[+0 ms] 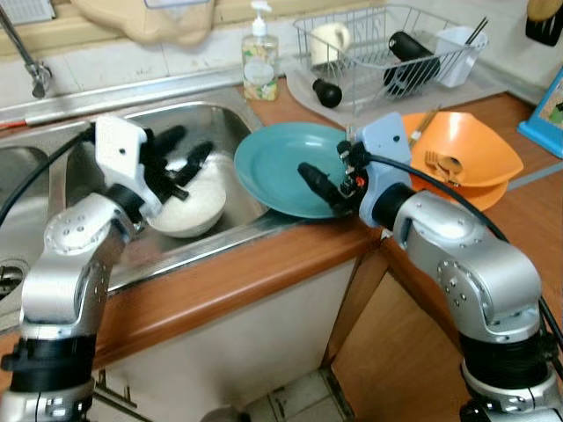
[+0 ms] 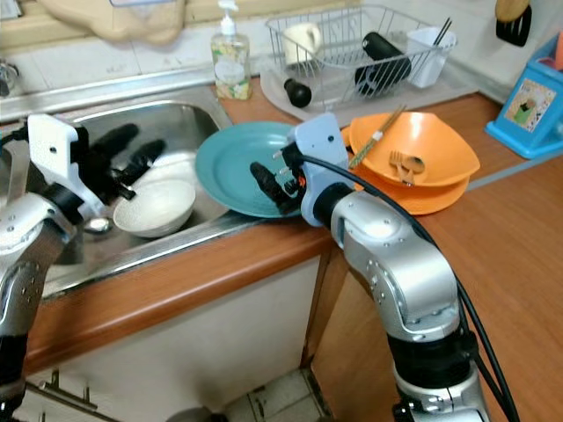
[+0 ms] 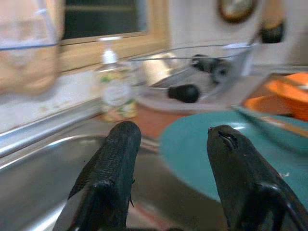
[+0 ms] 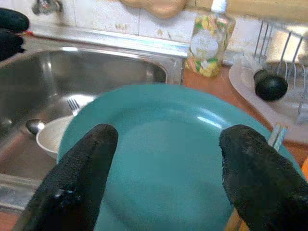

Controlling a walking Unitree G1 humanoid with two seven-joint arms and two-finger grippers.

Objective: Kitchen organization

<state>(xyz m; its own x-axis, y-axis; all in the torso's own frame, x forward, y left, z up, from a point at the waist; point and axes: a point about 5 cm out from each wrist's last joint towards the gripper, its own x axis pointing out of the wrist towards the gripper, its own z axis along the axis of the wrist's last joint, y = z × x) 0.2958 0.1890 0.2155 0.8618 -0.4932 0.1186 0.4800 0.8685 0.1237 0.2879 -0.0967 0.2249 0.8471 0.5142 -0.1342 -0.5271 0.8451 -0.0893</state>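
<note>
The right gripper (image 1: 318,186) is reaching low over the teal plate (image 1: 281,163), fingers spread wide. The plate is leaning on the sink (image 1: 211,119) edge. The left gripper (image 1: 180,156) is hanging spread above the white bowl (image 1: 189,207).

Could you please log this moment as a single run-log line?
left gripper: open, above white bowl in sink | right gripper: open, over teal plate
</note>
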